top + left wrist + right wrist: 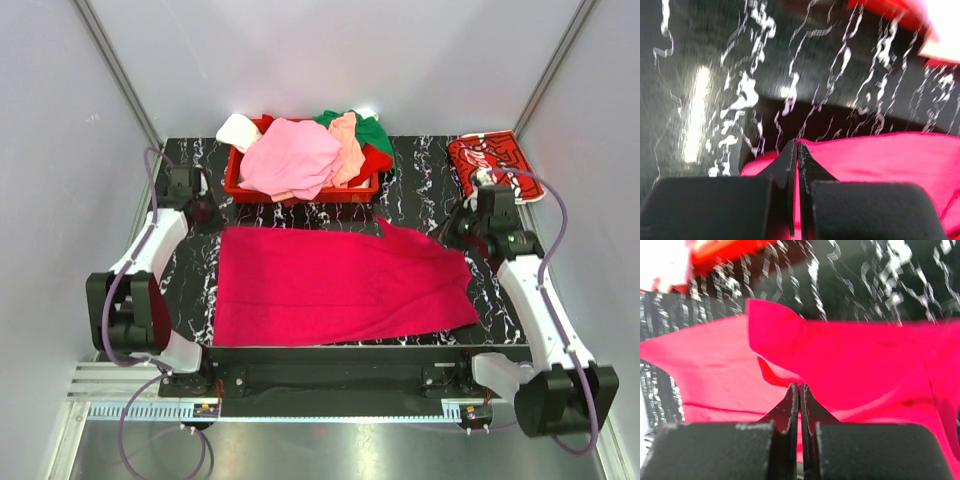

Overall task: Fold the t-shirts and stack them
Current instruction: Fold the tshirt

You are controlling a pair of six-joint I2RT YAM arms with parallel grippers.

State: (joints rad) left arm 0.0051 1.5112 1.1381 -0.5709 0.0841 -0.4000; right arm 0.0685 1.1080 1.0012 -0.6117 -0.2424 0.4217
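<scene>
Marble table (pixel 420 190): red basket (pixel 240 188) w/ tees (pixel 292 157) behind magenta tee (pixel 340 285).

Robot lab test cell: plain white walls (pixel 60 150), aluminium struts (pixel 120 70), left arm (pixel 150 255) and right arm (pixel 535 300) bolted by rail (pixel 300 410), marbled tabletop (pixel 420 170).

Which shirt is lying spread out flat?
The magenta t-shirt, spread across the table. The others are heaped in the red basket; the red printed one lies folded.
</scene>
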